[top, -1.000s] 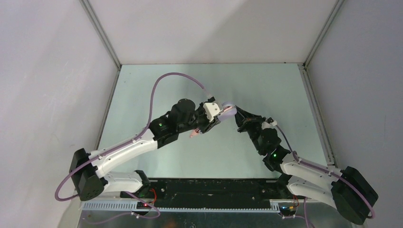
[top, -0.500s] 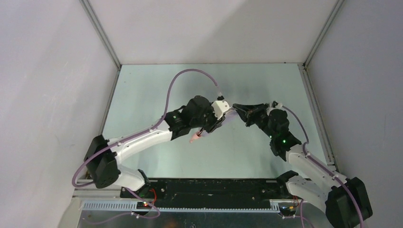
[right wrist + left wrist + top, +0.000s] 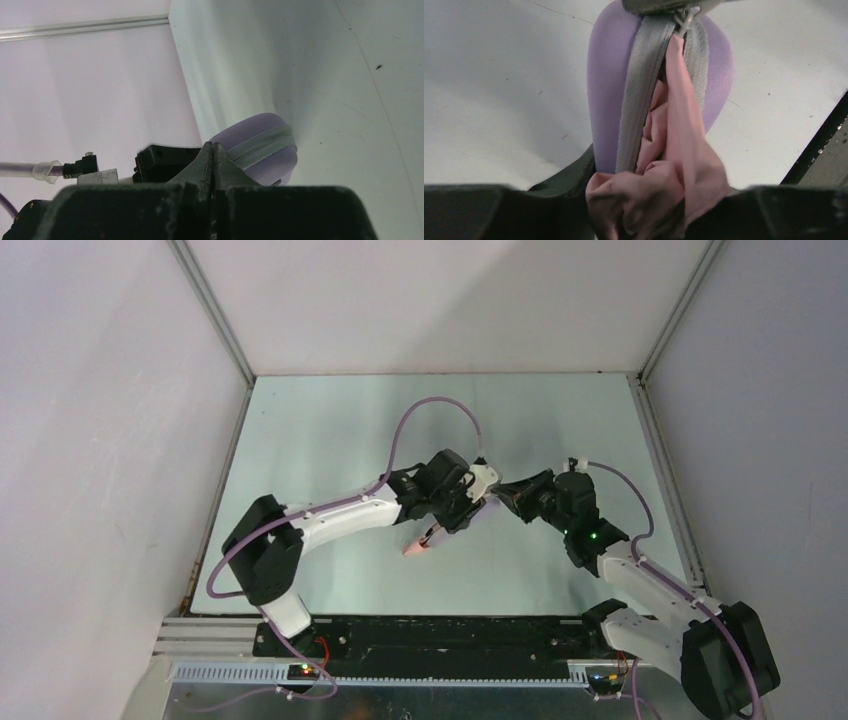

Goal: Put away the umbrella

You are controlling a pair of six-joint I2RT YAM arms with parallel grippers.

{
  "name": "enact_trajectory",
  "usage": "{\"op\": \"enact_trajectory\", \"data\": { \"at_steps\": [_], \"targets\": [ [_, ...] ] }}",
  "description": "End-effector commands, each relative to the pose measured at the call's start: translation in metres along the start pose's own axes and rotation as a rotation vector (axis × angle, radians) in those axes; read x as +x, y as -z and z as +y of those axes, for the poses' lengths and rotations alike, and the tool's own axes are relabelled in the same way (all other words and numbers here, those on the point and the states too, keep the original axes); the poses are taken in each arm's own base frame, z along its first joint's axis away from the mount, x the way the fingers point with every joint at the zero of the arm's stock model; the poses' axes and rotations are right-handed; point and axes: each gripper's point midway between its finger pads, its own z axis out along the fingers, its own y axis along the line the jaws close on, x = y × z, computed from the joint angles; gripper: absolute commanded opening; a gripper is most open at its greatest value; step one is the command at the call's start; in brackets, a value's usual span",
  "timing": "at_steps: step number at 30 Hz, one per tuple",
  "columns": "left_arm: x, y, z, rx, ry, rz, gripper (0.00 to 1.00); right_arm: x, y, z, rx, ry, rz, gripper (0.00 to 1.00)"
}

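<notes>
Okay, top view, left to right: the left arm (image 3: 330, 520) runs from the lower left toward frame centre over the pale green table (image 3: 320, 420), with a purple cable (image 3: 440, 405) looping above it. The left gripper (image 3: 462, 512) sits just left of centre, its jaws part-way apart around pink fabric poking out of a lilac zip case (image 3: 609, 75). The case is lifted off the table and tilted. The umbrella (image 3: 674, 165) is mostly inside that case. Salmon-pink fabric bulges out through the unzipped grey zipper (image 3: 636, 90) at the near end, bunched between the left fingers (image 3: 499, 210). A pink end (image 3: 413, 547) pokes out below-left of the gripper in the top view (handle or tip, too small to tell).

Right of centre, the right gripper (image 3: 510, 498) meets the case's far end with its fingers pressed tight together. Its tips are right at the zip slider (image 3: 683, 14). I cannot tell whether the pull tab is pinched between them. The right arm (image 3: 640, 580) trails off to the lower right.
</notes>
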Motion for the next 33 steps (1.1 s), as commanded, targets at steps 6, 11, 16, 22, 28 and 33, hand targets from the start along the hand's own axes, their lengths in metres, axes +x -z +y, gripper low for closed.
{"op": "enact_trajectory", "data": {
  "at_steps": [6, 11, 16, 22, 28, 33],
  "targets": [
    [-0.007, 0.033, 0.008, -0.048, 0.130, -0.261, 0.99, 0.003, -0.015, -0.049, -0.118, 0.018, 0.113, 0.00],
    [-0.014, 0.079, 0.006, -0.069, 0.149, -0.415, 1.00, -0.004, -0.019, -0.062, -0.126, 0.072, 0.077, 0.00],
    [-0.022, 0.106, 0.002, -0.059, 0.149, -0.510, 1.00, -0.005, -0.015, -0.059, -0.151, 0.147, 0.063, 0.00],
    [-0.046, 0.116, 0.024, -0.130, 0.264, -0.542, 1.00, -0.005, -0.011, -0.053, -0.181, 0.225, 0.057, 0.00],
    [-0.052, 0.074, 0.017, -0.013, 0.218, -0.337, 1.00, -0.004, -0.007, -0.049, -0.199, 0.277, 0.055, 0.00],
    [-0.053, 0.044, 0.015, 0.029, 0.221, -0.246, 1.00, -0.003, -0.007, -0.050, -0.193, 0.291, 0.060, 0.00]
  ]
}}
